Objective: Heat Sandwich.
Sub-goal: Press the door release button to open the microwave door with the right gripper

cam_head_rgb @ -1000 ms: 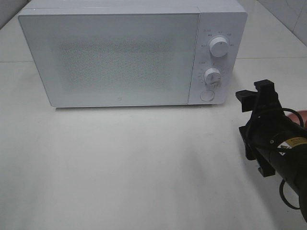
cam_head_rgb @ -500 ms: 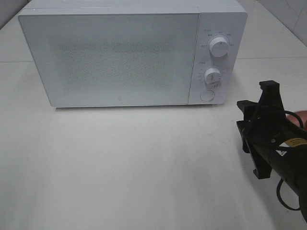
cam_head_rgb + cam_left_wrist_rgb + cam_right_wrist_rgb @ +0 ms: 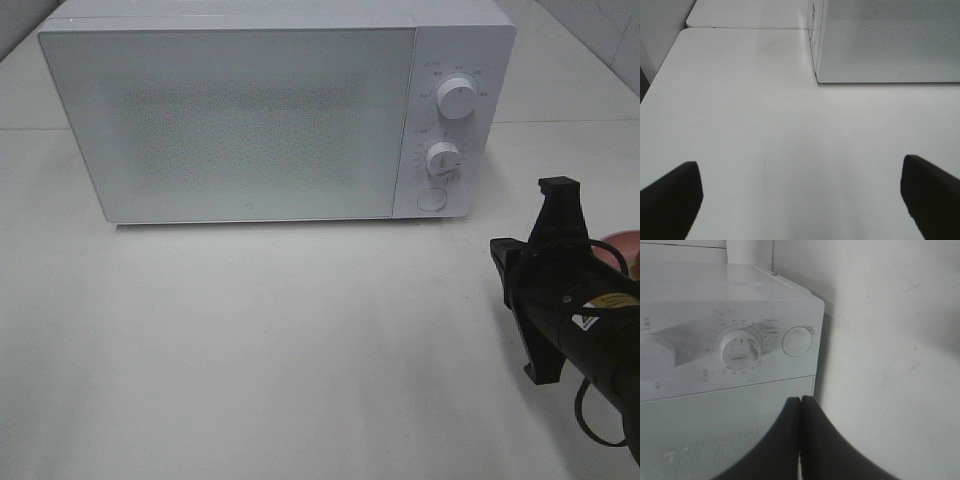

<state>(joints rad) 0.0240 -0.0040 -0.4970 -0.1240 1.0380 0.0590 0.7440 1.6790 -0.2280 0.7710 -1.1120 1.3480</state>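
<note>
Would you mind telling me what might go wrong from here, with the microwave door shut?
1. The right arm's shut fingers point at the control panel of the microwave, where the round button sits beside the lower dial; an off-target push could nudge the dial instead.
2. The pink plate lies partly hidden by that arm, so a swing might knock it.

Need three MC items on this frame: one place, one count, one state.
1. The right gripper is: A) on top of the microwave B) right of the microwave C) left of the microwave.
2. Rotary dials on the microwave: A) one B) two C) four.
3. The microwave door is: A) shut B) ajar C) wide open.
Answers: 1 B, it sits beyond the dial side; 2 B, two stacked above a round button; 3 A, flush with the front.
</note>
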